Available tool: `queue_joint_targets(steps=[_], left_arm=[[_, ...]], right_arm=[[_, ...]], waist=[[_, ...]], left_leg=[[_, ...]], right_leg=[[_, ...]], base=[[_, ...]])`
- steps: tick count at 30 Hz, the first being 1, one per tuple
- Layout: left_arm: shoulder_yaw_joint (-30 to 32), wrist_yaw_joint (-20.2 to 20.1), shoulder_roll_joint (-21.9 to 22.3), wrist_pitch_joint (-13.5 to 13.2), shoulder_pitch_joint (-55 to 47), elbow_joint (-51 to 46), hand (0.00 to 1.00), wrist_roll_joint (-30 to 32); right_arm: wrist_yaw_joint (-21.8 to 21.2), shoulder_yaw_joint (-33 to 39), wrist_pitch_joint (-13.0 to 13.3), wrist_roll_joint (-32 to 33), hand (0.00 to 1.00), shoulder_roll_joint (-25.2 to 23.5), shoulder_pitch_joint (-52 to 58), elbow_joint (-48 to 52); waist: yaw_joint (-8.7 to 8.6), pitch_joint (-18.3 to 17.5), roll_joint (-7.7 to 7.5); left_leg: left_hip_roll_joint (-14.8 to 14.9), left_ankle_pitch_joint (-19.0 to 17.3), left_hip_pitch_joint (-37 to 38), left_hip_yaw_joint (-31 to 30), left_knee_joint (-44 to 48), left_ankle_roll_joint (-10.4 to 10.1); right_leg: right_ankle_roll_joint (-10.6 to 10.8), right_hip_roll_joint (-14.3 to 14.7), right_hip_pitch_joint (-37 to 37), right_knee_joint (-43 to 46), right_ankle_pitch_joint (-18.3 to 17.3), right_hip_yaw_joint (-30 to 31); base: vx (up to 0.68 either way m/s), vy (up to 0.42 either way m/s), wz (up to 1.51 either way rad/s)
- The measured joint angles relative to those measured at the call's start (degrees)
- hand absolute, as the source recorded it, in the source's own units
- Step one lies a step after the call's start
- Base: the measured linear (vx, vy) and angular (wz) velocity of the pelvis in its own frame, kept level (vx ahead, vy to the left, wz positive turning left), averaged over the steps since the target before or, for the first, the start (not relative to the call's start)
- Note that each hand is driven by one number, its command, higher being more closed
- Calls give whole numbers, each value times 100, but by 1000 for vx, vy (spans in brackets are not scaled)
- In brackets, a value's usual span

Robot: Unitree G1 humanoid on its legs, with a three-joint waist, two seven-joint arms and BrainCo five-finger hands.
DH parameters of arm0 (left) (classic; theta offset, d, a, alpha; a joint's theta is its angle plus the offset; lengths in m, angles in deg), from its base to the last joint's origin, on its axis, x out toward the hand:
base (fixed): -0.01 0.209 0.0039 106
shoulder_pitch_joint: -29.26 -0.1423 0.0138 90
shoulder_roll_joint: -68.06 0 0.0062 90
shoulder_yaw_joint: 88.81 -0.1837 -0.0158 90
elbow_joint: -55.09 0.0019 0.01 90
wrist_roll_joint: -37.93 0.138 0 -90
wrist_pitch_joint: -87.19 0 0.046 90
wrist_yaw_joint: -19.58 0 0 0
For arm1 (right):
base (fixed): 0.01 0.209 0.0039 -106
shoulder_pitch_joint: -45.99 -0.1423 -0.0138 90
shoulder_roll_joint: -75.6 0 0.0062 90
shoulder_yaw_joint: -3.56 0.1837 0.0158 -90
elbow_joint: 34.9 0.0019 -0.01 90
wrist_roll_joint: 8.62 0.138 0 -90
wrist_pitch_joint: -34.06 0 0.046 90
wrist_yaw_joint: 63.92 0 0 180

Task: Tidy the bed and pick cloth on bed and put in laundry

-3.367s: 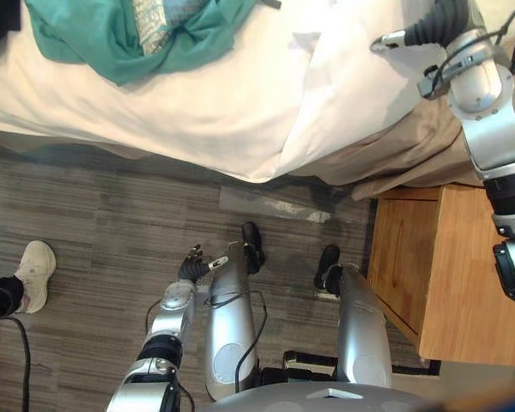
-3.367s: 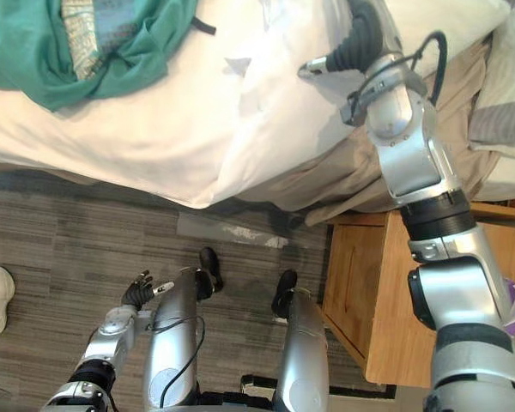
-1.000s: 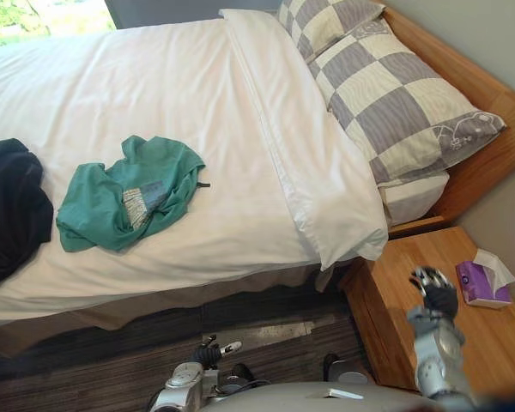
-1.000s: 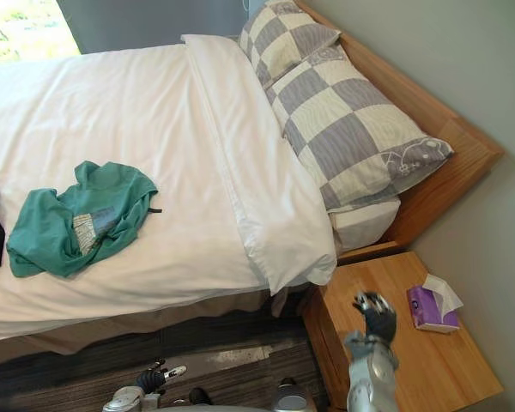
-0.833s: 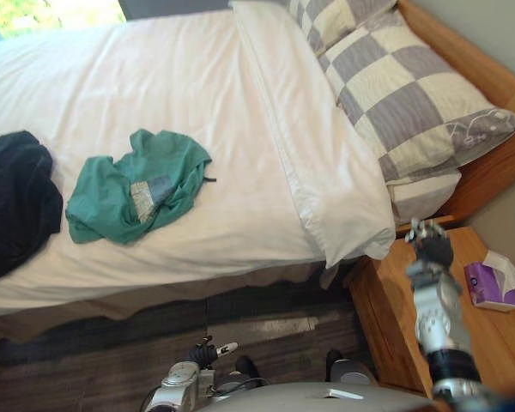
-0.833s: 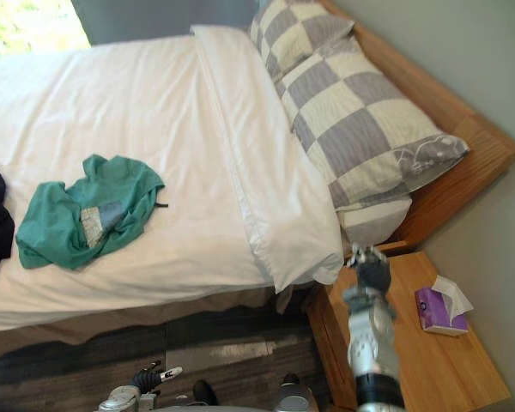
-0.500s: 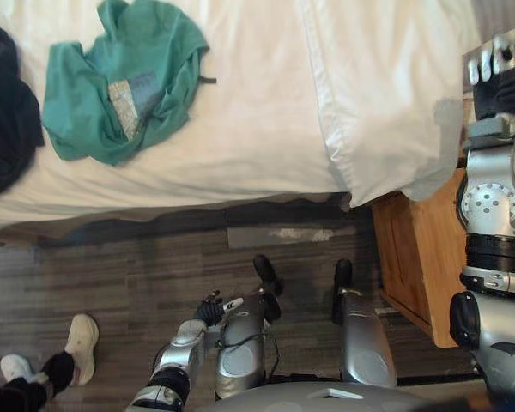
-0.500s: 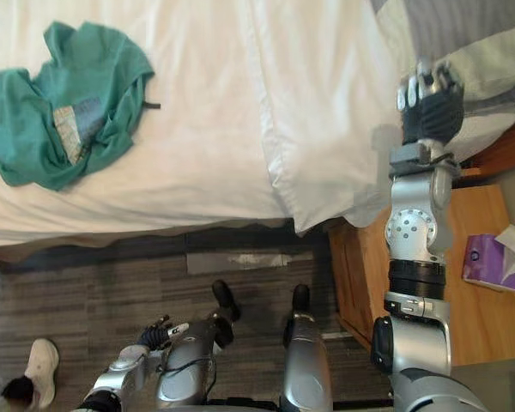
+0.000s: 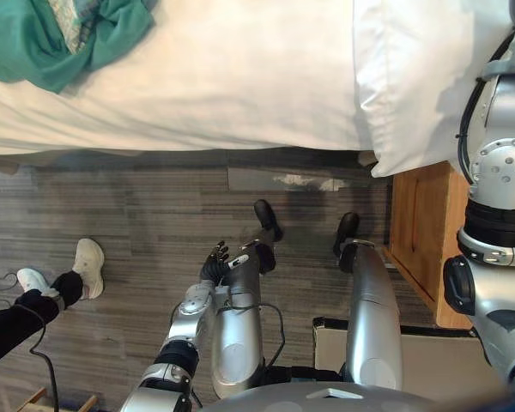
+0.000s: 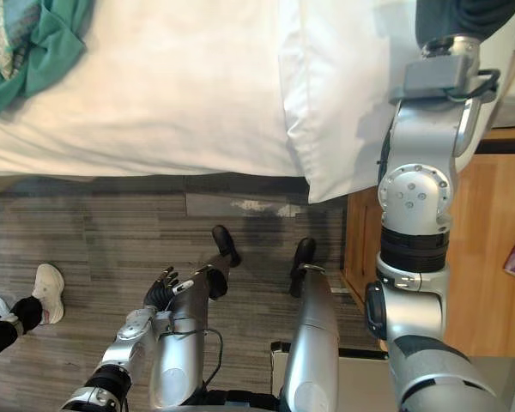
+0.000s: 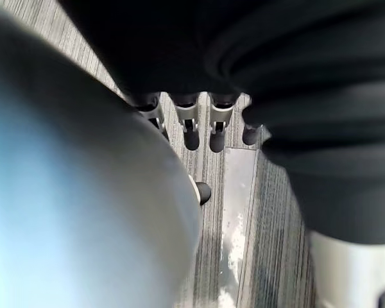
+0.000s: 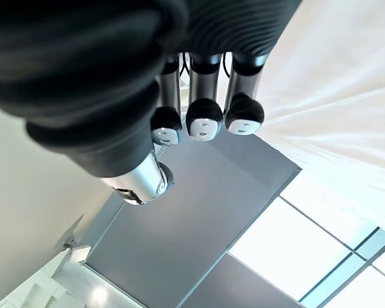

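Tidying seems the step in hand: the right hand (image 12: 205, 119) is raised at 1 o'clock over the white duvet (image 9: 240, 69), its fingers curled closed with nothing in them. The left hand (image 9: 213, 263) hangs low at 7 o'clock, loosely spread and empty. Next, I judge, 1 hand must cross to 11 o'clock and close on the green cloth (image 9: 43, 39), which lies on that duvet near its edge, well apart from both hands; it looks soft and crumpled, teal with a paler patterned patch, so pinching a raised fold should lift it.
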Motion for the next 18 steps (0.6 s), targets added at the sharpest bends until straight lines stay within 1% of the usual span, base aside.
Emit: queue_joint_targets(steps=[1,2,4,6,8,9,10,11,13,14,15,16,18], left_arm=[[0,40,7,34,66,-8,0,-48],[4,136,32,139,194,-20,0,-124],[26,269,72,253,315,-40,0,-241],[223,422,202,348,396,-48,0,-259],[263,492,238,392,411,-54,0,-257],[323,494,267,398,414,-52,0,-256],[345,494,277,402,414,-51,0,-256],[427,495,311,408,415,-36,0,-257],[483,505,335,414,461,67,0,-259],[535,509,356,419,494,124,0,-263],[645,515,393,436,512,224,0,-272],[698,514,408,497,511,241,0,-277],[718,503,467,572,518,239,0,-361]], right_arm=[[1,-13,7,-9,100,-4,-36,0],[4,-63,6,-13,100,-17,-110,-12],[0,-233,-13,-13,100,-29,-226,-151],[-58,-330,-57,-10,100,-154,-250,-605],[-175,-340,-56,48,100,-247,-226,-1093],[-371,-278,-35,195,100,-249,-185,-1209],[-447,-227,-32,263,100,-258,-156,-1225],[-663,-24,-14,455,100,-367,-54,-1345],[-1014,209,-42,601,100,-608,49,-1605],[-1151,251,-73,609,100,-712,87,-1714],[-1381,287,-126,605,100,-924,152,-1894],[-1552,286,-175,587,100,-1085,264,-2047],[-1860,278,-180,486,100,-1377,619,-2227]], waist=[[-2,1,-1],[6,6,3],[12,12,-6],[12,13,-4],[-1,13,-4],[-7,13,-4],[-9,13,-4],[-29,13,-5],[-51,13,-12],[-67,16,-18],[-107,8,-43],[-163,4,-53],[-235,-20,-116]], left_leg=[[-15,20,-80,-24,1,8],[-36,58,-218,-53,4,18],[-41,75,-361,-54,23,25],[-46,93,-447,-53,24,33],[-66,97,-451,-37,4,34],[-72,97,-452,-28,-5,34],[-74,97,-451,-27,-8,34],[-79,96,-445,-22,-11,34],[-86,96,-350,27,-45,34],[-87,96,-266,64,-78,34],[-88,91,-116,129,-125,32],[-87,66,34,174,-159,23],[-73,16,278,280,-202,10]], right_leg=[[-11,-27,-76,39,-13,-24],[-20,-77,-223,115,-22,-83],[-20,-111,-385,176,-21,-116],[-22,-134,-473,195,-21,-139],[-22,-157,-494,192,-21,-137],[-23,-163,-495,178,-20,-136],[-23,-165,-493,172,-20,-136],[-23,-168,-480,155,-19,-136],[-22,-170,-407,115,-12,-121],[-24,-165,-342,72,0,-114],[-17,-134,-222,-2,29,-66],[0,-108,-83,-74,53,-21],[10,-54,131,-226,115,64]], base=[[16,-68,32],[10,-59,26],[13,-53,16],[26,-59,7],[51,-66,3],[55,-60,1],[49,-46,1],[40,-37,0],[53,-46,-7],[63,-51,-23],[64,-42,-31],[53,-29,-37],[61,-19,-39]])
